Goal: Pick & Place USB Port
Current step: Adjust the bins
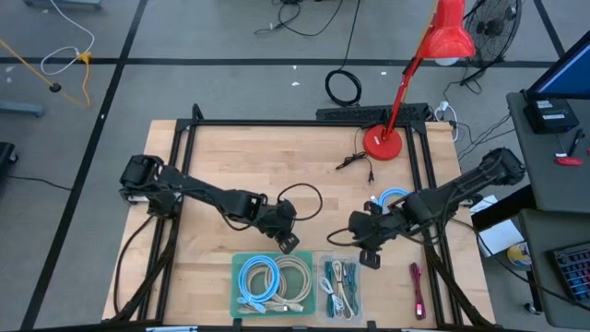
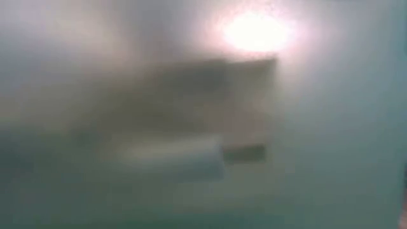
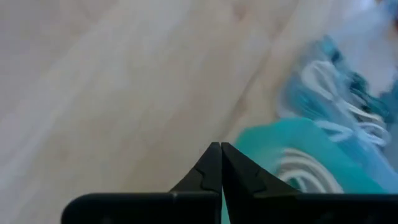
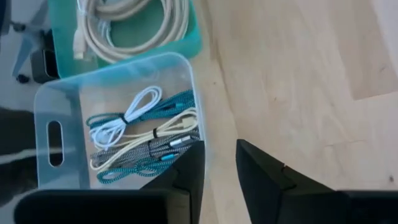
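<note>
Right gripper [image 4: 217,163], jaws parted and empty beside the clear plastic bin [image 4: 51,102] of bundled USB cables [image 4: 142,134]; left gripper [image 3: 221,163] clenched empty near the teal tray [image 1: 235,286]; best lowered squarely over one cable.

Bundled cables [image 4: 146,140] in clear bin [image 4: 62,99]

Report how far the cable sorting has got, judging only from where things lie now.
Done: coiled cables lie in the teal tray and bundled ones in the clear bin.
In hand: nothing visible; the left gripper is shut and empty, the right gripper open beside the bin.
Left: a blue cable, a magenta cable and a black cable lie on the table.
</note>
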{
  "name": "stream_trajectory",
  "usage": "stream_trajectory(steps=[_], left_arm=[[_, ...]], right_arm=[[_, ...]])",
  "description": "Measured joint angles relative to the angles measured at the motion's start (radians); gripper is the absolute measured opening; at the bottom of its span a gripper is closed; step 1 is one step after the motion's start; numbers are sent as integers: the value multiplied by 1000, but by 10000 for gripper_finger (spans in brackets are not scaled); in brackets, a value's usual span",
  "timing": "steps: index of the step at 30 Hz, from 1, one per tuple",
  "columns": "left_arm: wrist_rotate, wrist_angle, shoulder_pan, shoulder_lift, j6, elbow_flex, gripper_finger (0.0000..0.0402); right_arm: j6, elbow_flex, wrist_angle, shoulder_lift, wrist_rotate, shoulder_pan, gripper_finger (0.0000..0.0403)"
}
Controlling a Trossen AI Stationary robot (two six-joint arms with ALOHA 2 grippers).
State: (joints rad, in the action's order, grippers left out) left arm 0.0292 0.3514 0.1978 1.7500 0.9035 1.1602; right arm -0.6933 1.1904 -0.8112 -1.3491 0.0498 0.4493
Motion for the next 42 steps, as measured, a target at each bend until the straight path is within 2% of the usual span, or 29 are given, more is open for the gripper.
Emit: stream_trajectory(steps=[6,24,39,42], left_arm=[[2,-24,46,0,22,0,1],[-27,-48,116,25,83,1,0],[-34,-49,157,25,113,1,0],[-85,-50,158,25,105,1,0]], right_arm=[[-28,0,-2,30,56,11,64],[-81,0,-53,29,81,11,13],[-92,-1,-66,29,82,24,6],[-99,-1,-66,29,86,24,6]])
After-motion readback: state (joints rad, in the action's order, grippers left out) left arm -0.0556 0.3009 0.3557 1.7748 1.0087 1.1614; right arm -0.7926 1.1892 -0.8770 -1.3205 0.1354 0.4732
